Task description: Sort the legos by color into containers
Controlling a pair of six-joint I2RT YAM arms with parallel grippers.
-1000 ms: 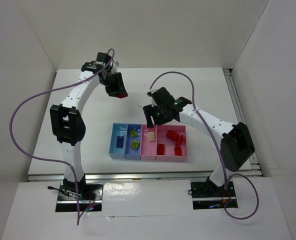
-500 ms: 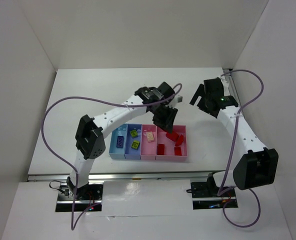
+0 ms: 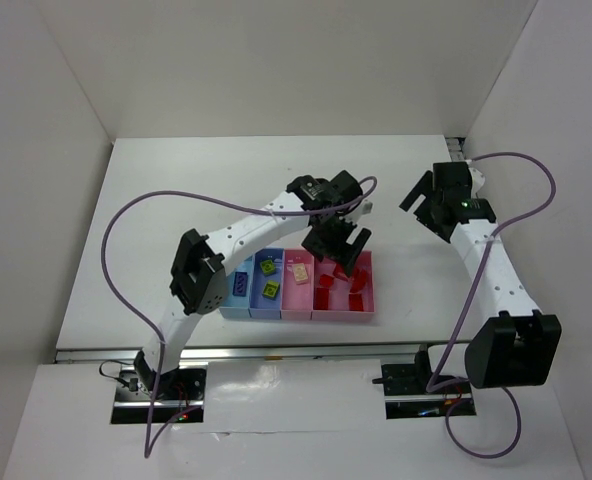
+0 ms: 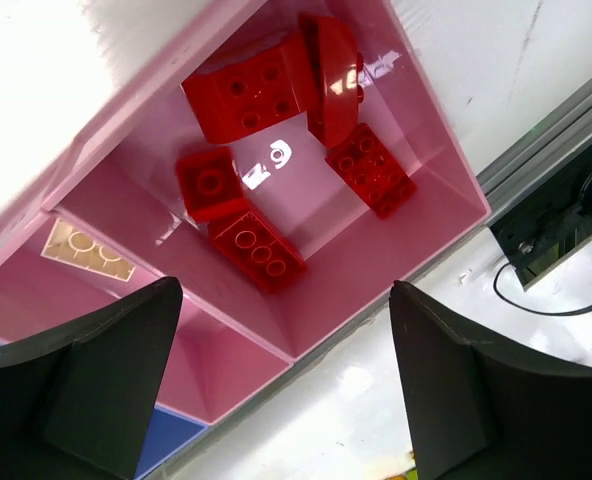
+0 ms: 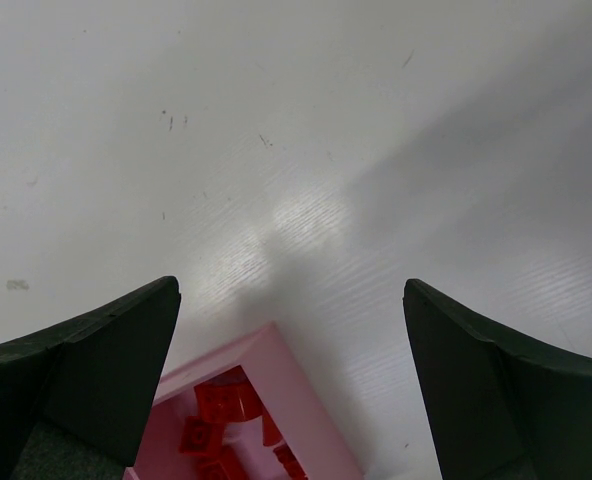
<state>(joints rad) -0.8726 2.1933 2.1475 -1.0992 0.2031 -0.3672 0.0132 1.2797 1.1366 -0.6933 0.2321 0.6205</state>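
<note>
Four containers stand in a row: light blue [image 3: 228,300], darker blue [image 3: 266,308], pink [image 3: 298,300] and a wider pink one [image 3: 344,315]. Several red legos [image 4: 266,90] lie in the wide pink tray [image 4: 361,285]. A pale pink brick [image 4: 88,250] lies in the narrower pink tray, two yellow-green bricks [image 3: 271,288] in the darker blue tray, and a dark blue brick [image 3: 239,285] in the light blue one. My left gripper [image 3: 338,247] hovers open and empty over the wide pink tray. My right gripper [image 3: 423,195] hangs open and empty over bare table to the right of the trays.
The white table ends in a metal rail [image 3: 276,352] at the near edge and another rail [image 3: 474,215] at the right. White walls enclose the back and sides. In the right wrist view the wide pink tray's corner [image 5: 296,385] shows below the open fingers.
My left arm swung from the back of the table to over the wide pink tray with a red brick and opened. My right gripper left the trays, moved to the back right and opened wide.
</note>
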